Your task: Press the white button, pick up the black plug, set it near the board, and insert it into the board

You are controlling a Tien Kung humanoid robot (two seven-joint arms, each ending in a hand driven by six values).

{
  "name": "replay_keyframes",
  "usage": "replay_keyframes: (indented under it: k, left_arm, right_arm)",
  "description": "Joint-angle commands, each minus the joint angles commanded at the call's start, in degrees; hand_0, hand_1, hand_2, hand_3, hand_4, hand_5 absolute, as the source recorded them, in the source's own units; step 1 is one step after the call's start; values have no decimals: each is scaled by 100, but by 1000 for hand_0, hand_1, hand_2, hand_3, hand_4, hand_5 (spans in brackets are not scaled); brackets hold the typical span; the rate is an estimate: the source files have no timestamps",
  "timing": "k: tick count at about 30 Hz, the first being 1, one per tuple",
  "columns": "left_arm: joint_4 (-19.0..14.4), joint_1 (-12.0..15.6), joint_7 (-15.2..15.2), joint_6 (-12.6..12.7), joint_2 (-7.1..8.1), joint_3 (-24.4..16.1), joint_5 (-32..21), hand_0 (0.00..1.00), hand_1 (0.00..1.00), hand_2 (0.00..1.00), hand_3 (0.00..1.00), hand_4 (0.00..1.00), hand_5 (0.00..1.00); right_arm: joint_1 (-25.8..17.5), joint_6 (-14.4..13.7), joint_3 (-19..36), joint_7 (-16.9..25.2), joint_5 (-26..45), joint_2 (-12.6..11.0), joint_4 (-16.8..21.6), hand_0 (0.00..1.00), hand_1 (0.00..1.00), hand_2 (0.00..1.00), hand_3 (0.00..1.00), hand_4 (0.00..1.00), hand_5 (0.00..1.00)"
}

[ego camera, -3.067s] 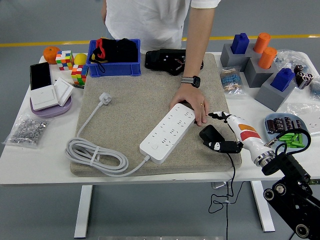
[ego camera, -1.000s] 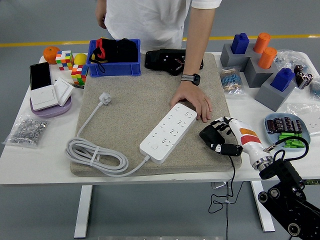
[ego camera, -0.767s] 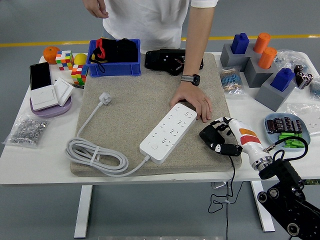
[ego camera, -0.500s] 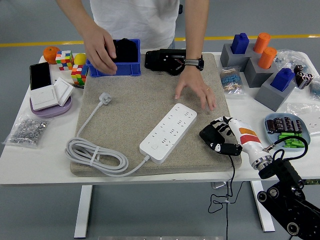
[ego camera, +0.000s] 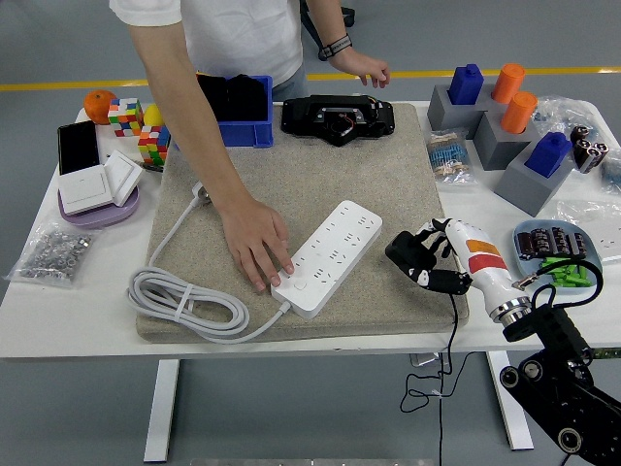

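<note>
The black plug (ego camera: 408, 252) sits in the right hand (ego camera: 427, 260), whose fingers are curled around it at the right edge of the mat (ego camera: 291, 184), just right of the power strip (ego camera: 327, 257). From this angle I cannot tell whether the plug touches the mat or is lifted off it. Its black cord (ego camera: 450, 340) drops over the table's front edge.

The white strip lies diagonally on the mat, its near end low and left, with a white button (ego camera: 300, 284) close to that end. A person's hand (ego camera: 255, 248) rests palm down on the mat beside the near end, fingertips touching the strip's edge. The strip's white cable (ego camera: 179, 301) coils at the mat's near left corner.

The person stands at the far side; the other hand (ego camera: 367, 68) is up beyond the table's far edge, above a black device (ego camera: 337, 115). A blue bin (ego camera: 243, 112) stands at the mat's far left. On the table (ego camera: 58, 301), cubes (ego camera: 126, 116) and a white switch (ego camera: 92, 184) lie left; grey blocks (ego camera: 505, 136) and a tray (ego camera: 558, 248) stand right.
</note>
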Motion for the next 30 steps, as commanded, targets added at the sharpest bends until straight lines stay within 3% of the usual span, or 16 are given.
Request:
replay_keyframes:
  k: [15, 30]
  left_arm:
    - [0, -9, 14, -12, 27, 5, 42, 696, 668, 645, 648, 553, 179]
    - [0, 1, 15, -43, 83, 41, 115, 701, 668, 645, 648, 553, 178]
  right_arm:
    - [98, -35, -80, 101, 148, -16, 239, 293, 299, 330, 434, 826, 2]
    - [512, -73, -402, 229, 234, 249, 33, 297, 299, 336, 440, 825, 2]
